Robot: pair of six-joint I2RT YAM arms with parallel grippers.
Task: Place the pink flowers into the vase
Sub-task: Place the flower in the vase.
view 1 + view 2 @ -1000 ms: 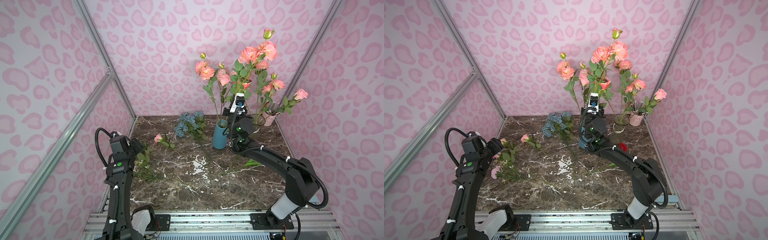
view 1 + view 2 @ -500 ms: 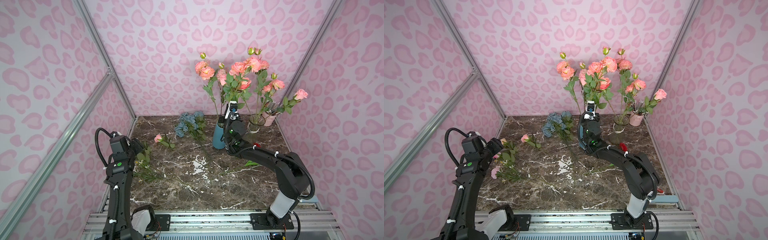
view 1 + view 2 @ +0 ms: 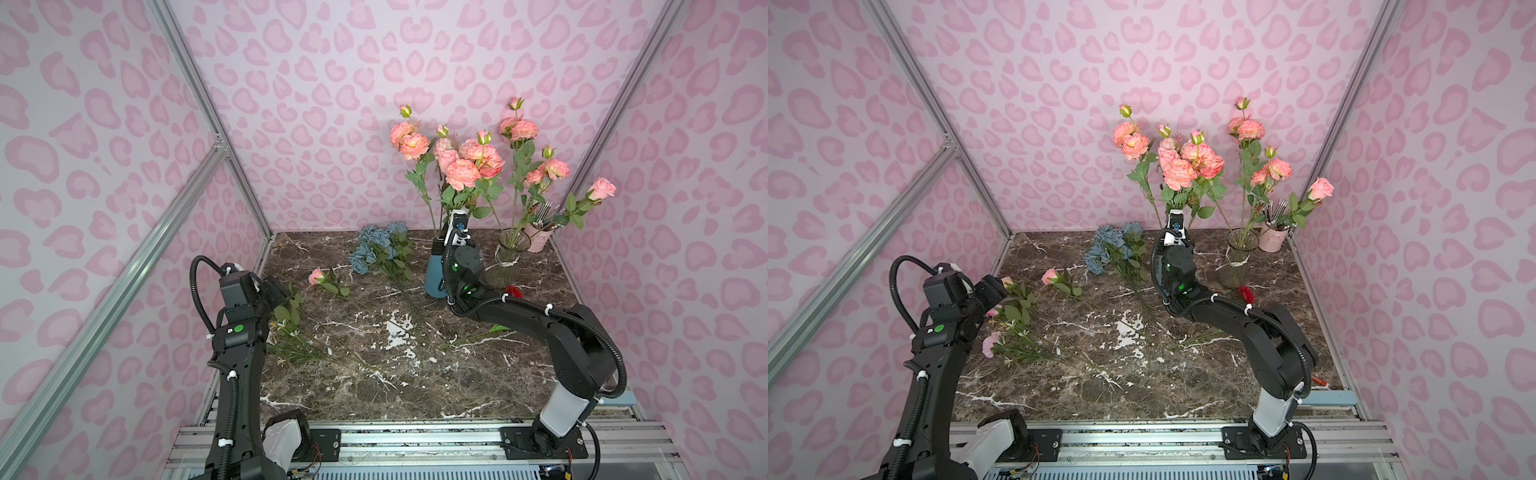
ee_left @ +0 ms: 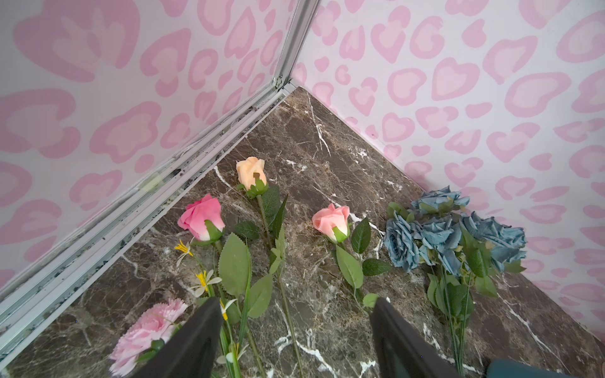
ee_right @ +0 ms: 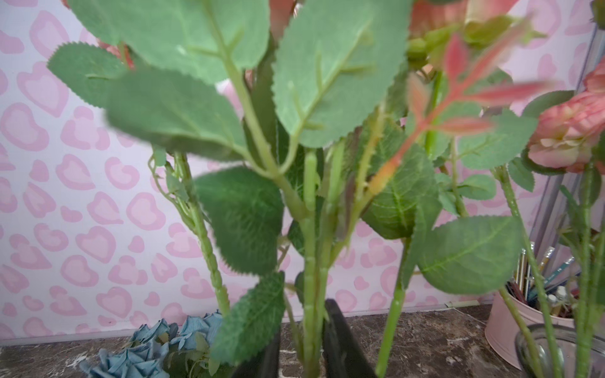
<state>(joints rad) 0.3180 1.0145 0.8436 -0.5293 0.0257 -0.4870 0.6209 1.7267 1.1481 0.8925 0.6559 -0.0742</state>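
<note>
1. Nearest, the left gripper (image 4: 294,302) hovers well above the counter (image 3: 374,395) by the left wall. Its jaws are spread wide and hold nothing.
2. Its wrist view shows four loose blooms lying just ahead: one pink carnation (image 4: 147,330), one deep pink rose (image 4: 201,216), one peach bud (image 4: 251,173) and one pale pink rose (image 4: 330,219). In a top view the left arm (image 3: 239,332) hides all but the last.
3. One dusty-blue bunch (image 3: 380,249) lies farther back, near mid-counter.
4. One red bloom (image 3: 1246,293) lies just beside the glass vase (image 3: 505,266).
5. The right gripper (image 5: 304,320) sits over the blue vase (image 3: 434,282). Its jaws are slightly parted around one green stem, with a gap on one side, so it is loosened rather than clamped. Only the right wrist view shows this.
6. Both of the two vases hold upright pink flowers (image 3: 461,172). In a top view the right arm (image 3: 1177,270) covers nearly all of the blue vase.
7. One pink bucket (image 3: 538,239) of pencils and brushes stands in the far right corner.
</note>
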